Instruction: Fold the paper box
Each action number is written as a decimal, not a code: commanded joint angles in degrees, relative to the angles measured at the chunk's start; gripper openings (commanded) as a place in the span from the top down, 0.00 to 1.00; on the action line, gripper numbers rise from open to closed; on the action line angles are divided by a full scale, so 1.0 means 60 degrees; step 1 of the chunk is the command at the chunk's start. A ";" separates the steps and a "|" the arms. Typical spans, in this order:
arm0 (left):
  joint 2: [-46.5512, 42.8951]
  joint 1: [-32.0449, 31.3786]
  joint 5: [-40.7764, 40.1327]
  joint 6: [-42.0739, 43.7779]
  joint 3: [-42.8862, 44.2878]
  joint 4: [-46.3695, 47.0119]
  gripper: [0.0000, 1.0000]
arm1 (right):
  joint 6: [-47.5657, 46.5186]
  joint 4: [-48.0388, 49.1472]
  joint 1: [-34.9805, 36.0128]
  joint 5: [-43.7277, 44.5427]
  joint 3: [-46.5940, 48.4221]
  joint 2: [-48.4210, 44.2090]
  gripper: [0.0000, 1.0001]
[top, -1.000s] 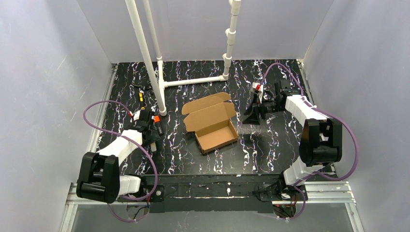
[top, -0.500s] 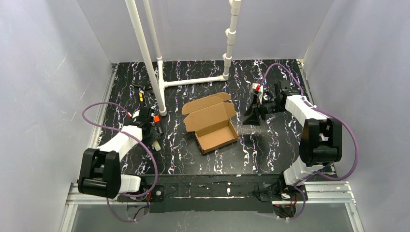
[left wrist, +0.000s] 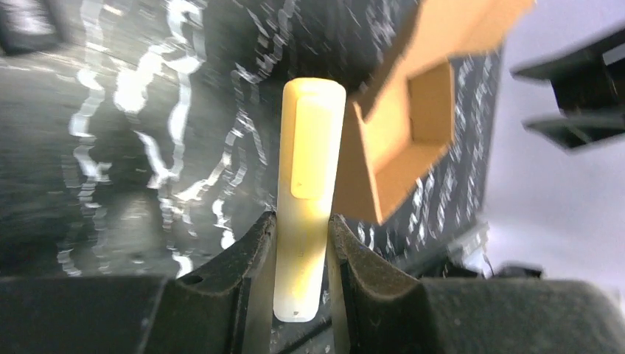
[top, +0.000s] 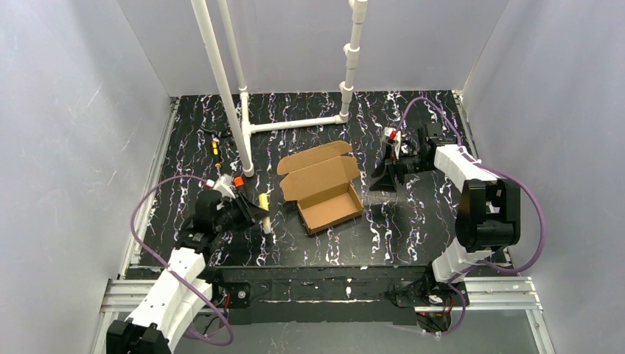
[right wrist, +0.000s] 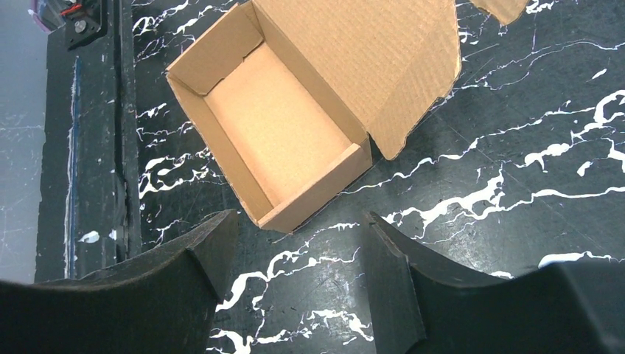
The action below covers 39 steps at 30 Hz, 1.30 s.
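The paper box stands mid-counter with its walls erected and its lid open on the far side. Judged step: the tray is formed and the lid closure is not yet done. The next move calls for setting the held stick into the open tray without shifting the box.

Left of the box, the left pincer is clenched on a pale yellow stick that points front to back, alongside the box. Right of the box, the right pincer is released and grasps nothing.

The top view shows both arms apart from the box. The left wrist view shows the clamp on the stick, and the right wrist view shows the bare tray interior.
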 commanded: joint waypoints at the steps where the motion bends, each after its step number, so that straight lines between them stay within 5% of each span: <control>1: -0.0082 -0.0859 0.2595 0.0113 -0.0391 0.3336 1.00 | -0.0171 -0.0226 -0.0013 -0.0225 0.0300 0.0153 0.30; 5: 0.1014 -0.2774 0.1596 0.1884 0.0737 0.3611 1.00 | -0.0182 -0.0270 -0.0013 -0.0203 0.0320 0.0225 0.30; 12: 0.5162 -0.4863 0.0374 0.4408 0.3858 0.3081 1.00 | -0.0198 -0.0283 -0.0016 -0.0127 0.0336 0.0228 0.30; 17: 0.7326 -0.5465 -0.0919 0.5714 0.6219 0.1297 0.84 | -0.0241 -0.0309 -0.0028 -0.0074 0.0337 0.0229 0.29; 21: 0.8075 -0.5697 -0.1558 0.5920 0.6900 0.0526 0.59 | -0.0372 -0.0450 -0.0028 -0.0058 0.0386 0.0315 0.29; 23: 0.7946 -0.5695 -0.1940 0.5905 0.6826 0.0506 0.42 | -0.0558 -0.0658 -0.0028 -0.0068 0.0461 0.0384 0.29; 26: 0.7227 -0.5690 -0.2475 0.5883 0.6507 0.0580 0.34 | -0.0673 -0.0788 -0.0029 -0.0083 0.0498 0.0436 0.29; 32: 0.5271 -0.5609 -0.3384 0.5366 0.5275 0.0487 0.33 | -0.0718 -0.0845 -0.0030 -0.0084 0.0527 0.0458 0.29; 39: 0.1798 -0.5229 -0.5816 0.3365 0.1918 0.0976 0.38 | -0.0748 -0.0854 -0.0028 -0.0098 0.0513 0.0484 0.29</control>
